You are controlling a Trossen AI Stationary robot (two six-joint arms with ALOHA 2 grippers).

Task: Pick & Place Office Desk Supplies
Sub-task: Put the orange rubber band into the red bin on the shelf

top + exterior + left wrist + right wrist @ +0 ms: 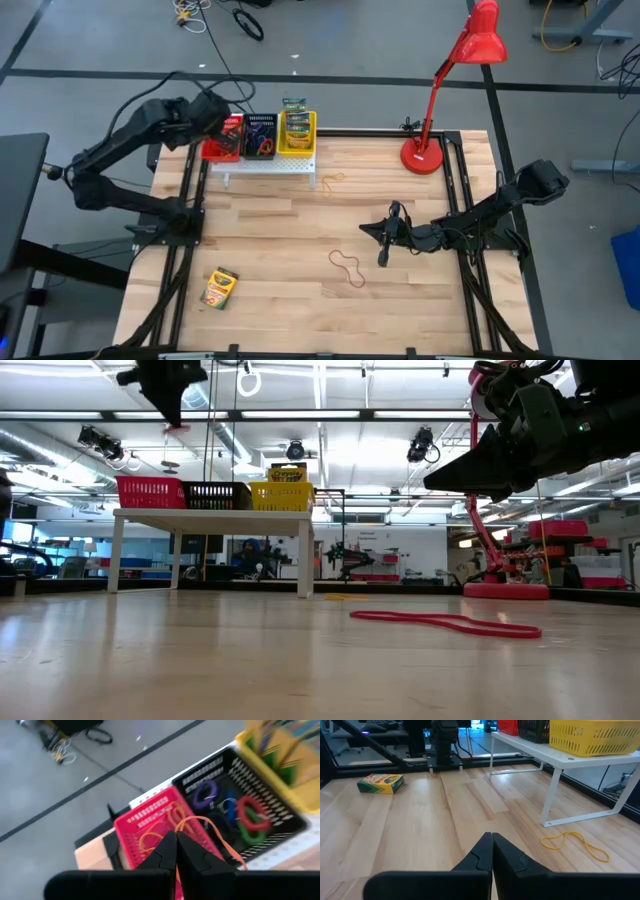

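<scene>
step: drop | left gripper (176, 851) pinching orange rubber band (210, 831) over red basket (221, 148), table 11 o'clock | right gripper (492, 851) pressed together, idle | next: release

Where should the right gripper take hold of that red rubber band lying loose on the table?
Probably from straight above, at the pinched waist of the red rubber band: it lies flat in a figure-eight, so both strands run closest there. The right gripper hovers just beside it.
</scene>
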